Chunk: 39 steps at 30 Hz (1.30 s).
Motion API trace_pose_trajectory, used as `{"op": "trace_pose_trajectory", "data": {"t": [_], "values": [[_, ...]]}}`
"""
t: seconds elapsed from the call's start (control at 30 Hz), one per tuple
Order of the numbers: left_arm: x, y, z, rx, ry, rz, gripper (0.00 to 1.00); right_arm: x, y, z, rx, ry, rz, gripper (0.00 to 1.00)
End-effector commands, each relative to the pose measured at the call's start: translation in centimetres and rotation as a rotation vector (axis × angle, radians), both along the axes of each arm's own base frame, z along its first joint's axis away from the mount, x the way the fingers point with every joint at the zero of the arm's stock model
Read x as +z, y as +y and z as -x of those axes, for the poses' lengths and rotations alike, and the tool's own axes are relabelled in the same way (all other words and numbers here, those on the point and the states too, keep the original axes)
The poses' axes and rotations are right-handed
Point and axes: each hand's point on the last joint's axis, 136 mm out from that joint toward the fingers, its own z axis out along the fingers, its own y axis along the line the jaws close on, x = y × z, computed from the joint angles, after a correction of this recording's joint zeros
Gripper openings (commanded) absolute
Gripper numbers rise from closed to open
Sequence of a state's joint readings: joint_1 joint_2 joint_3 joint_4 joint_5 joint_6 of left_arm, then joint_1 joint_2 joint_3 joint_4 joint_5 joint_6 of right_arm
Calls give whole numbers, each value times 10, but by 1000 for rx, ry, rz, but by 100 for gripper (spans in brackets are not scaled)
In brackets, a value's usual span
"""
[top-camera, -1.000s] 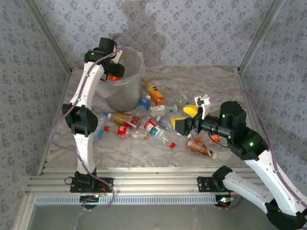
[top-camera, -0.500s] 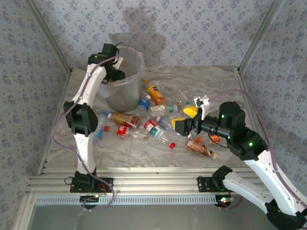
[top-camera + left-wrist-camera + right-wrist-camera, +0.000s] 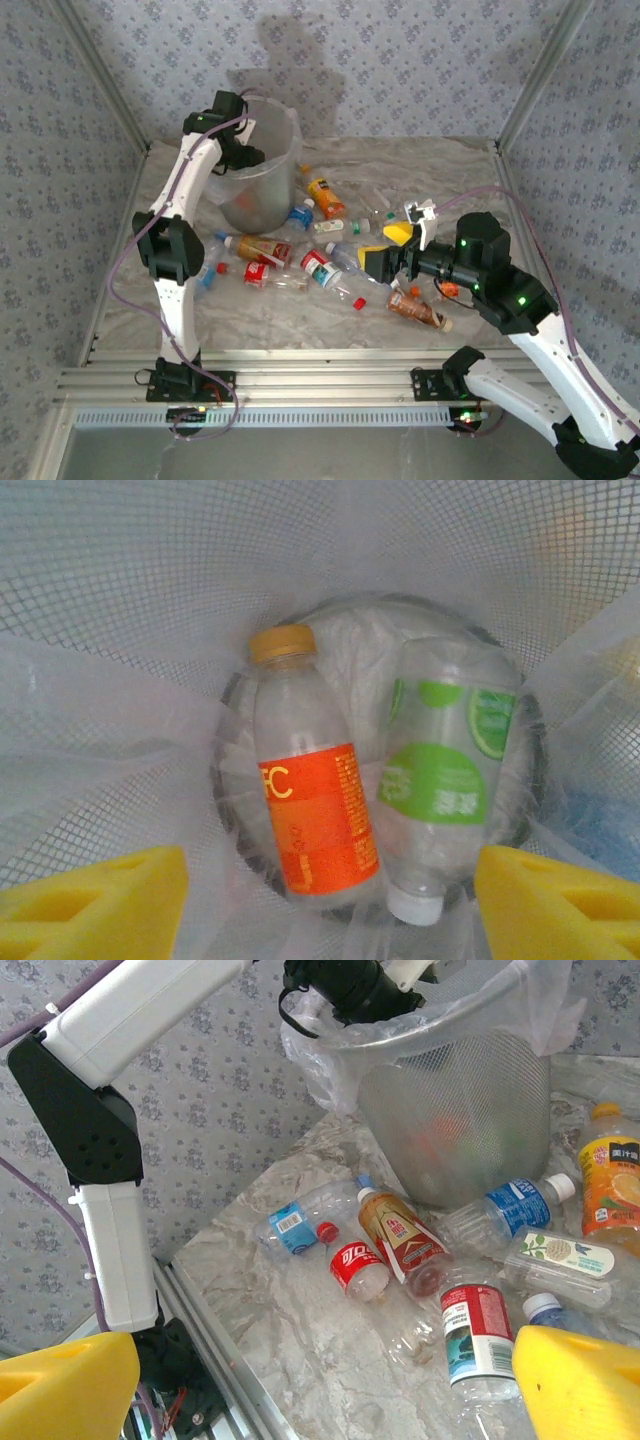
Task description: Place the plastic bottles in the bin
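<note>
The left tool (image 3: pixel 243 152) hangs over the mouth of the bin (image 3: pixel 262 200), its yellow fingers spread with nothing between them. Straight below it, on the bin's floor, an orange-labelled bottle (image 3: pixel 315 820) and a green-labelled bottle (image 3: pixel 440 790) lie side by side, caps pointing opposite ways.

The rest of the bottles are scattered across the worktop (image 3: pixel 450 180), and the right tool (image 3: pixel 385 245) is by far the nearer to them. It hovers high, fingers wide apart and empty. Just ahead of it and below, close to its right-hand finger, lies a red-labelled bottle (image 3: pixel 477 1340). Its long axis runs away from the tool, so it crosses the line along which the fingers close. That looks a fair lie for a pinch across the body, though the tool would need to shift towards that finger's side to centre it. The bin stands well beyond, further ahead.
</note>
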<state>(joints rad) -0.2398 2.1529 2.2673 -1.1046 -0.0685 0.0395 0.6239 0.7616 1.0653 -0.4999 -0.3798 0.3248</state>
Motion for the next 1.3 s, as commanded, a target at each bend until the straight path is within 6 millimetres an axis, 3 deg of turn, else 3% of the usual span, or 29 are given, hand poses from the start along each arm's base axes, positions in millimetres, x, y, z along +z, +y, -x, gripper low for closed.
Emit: {"op": "trace_pose_trajectory", "data": {"t": [0.0,0.13,0.43,0.67,0.83,1.0,1.17,1.27], "values": [[18,7,9,26,-18,8,77,-5,-5,-1,-27,28,7,98],[39,3,13,30,-58,52,77,-12,-8,-5,-59,44,26,98],[114,-11,36,31,-223,223,78,-50,-24,-33,-205,121,162,96],[154,-35,76,-42,-324,424,82,-80,-32,-56,-271,171,275,94],[173,-61,119,-160,-393,636,96,-99,-37,-74,-283,207,325,86],[177,-99,170,-318,-381,828,100,-116,-44,-98,-271,255,362,79],[164,-127,215,-397,-370,892,99,-134,-57,-124,-289,293,409,76],[156,-136,232,-405,-363,931,100,-150,-71,-140,-310,327,452,75]]}}
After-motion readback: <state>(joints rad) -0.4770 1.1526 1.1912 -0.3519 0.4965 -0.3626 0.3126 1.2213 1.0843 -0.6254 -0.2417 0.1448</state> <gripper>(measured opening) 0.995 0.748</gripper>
